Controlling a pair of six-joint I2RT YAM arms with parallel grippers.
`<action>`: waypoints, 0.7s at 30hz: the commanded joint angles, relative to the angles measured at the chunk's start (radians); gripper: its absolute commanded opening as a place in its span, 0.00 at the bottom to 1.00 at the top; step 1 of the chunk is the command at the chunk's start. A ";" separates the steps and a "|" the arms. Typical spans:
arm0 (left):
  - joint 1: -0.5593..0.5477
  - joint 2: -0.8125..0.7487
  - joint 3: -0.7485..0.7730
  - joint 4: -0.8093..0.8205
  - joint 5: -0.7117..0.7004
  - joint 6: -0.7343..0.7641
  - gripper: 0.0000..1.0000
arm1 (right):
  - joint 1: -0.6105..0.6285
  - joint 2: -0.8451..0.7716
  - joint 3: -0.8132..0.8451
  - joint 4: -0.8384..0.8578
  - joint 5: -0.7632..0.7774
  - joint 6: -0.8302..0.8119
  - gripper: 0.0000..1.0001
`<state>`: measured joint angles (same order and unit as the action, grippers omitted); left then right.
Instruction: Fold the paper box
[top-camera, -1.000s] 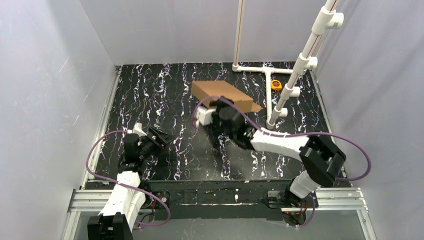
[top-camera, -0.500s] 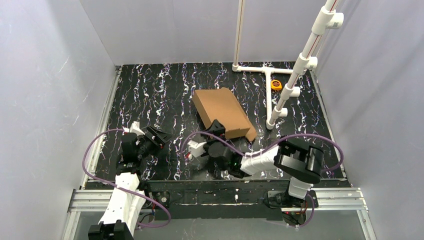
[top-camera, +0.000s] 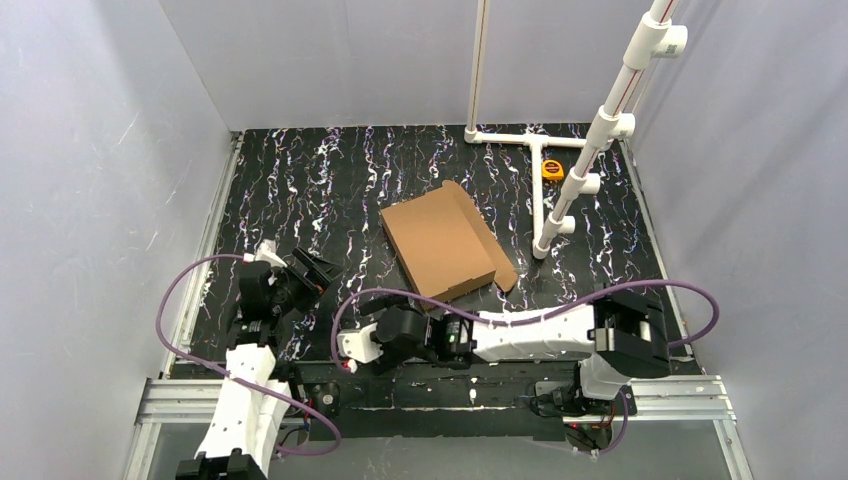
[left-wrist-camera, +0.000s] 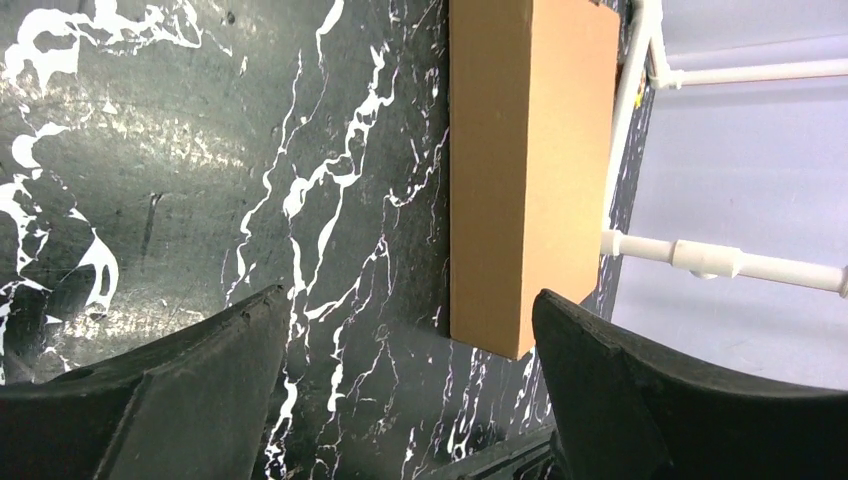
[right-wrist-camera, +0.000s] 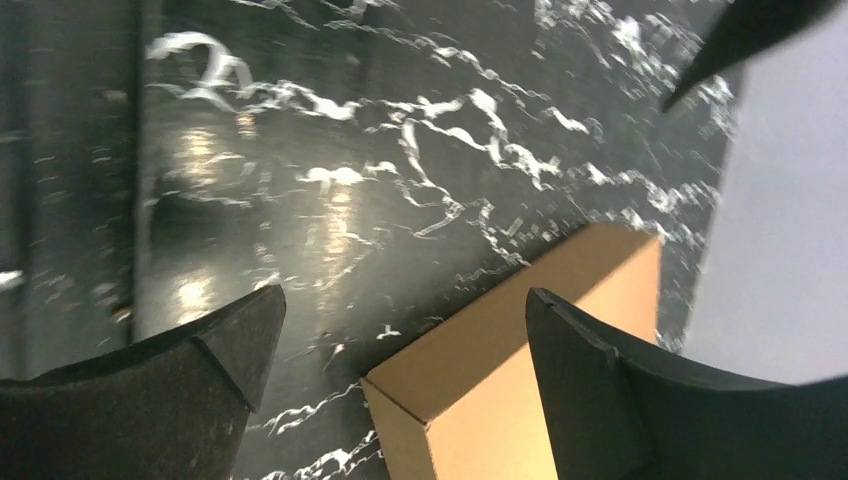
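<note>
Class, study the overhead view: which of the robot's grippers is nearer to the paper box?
Right, it seems. The right gripper lies just off the paper box's near corner; the left gripper stands farther off, to its left.

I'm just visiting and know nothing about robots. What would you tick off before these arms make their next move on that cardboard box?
1. Left jaws open, holding nothing: ok.
2. Right jaws open, holding nothing: ok.
3. Paper box lying on the table, free of both arms: ok.
4. Box apart from the white pipe frame: ok.
5. Every flap tucked in: cannot tell; one corner flap seems to stick out.
</note>
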<state>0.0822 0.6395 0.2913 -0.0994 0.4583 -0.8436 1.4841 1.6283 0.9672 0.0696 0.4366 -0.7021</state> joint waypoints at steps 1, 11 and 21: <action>0.005 -0.026 0.054 -0.071 -0.023 0.031 0.90 | -0.065 -0.078 0.143 -0.472 -0.384 -0.006 0.98; -0.003 0.160 0.032 0.135 0.194 -0.028 0.77 | -0.551 -0.319 0.032 -0.355 -0.499 0.071 0.98; -0.300 0.336 0.139 0.017 -0.078 -0.025 0.34 | -0.769 -0.263 -0.085 -0.150 -0.147 0.197 0.47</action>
<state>-0.1284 0.9230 0.3679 -0.0246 0.5137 -0.8642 0.7593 1.4029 0.9184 -0.2016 0.1581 -0.5636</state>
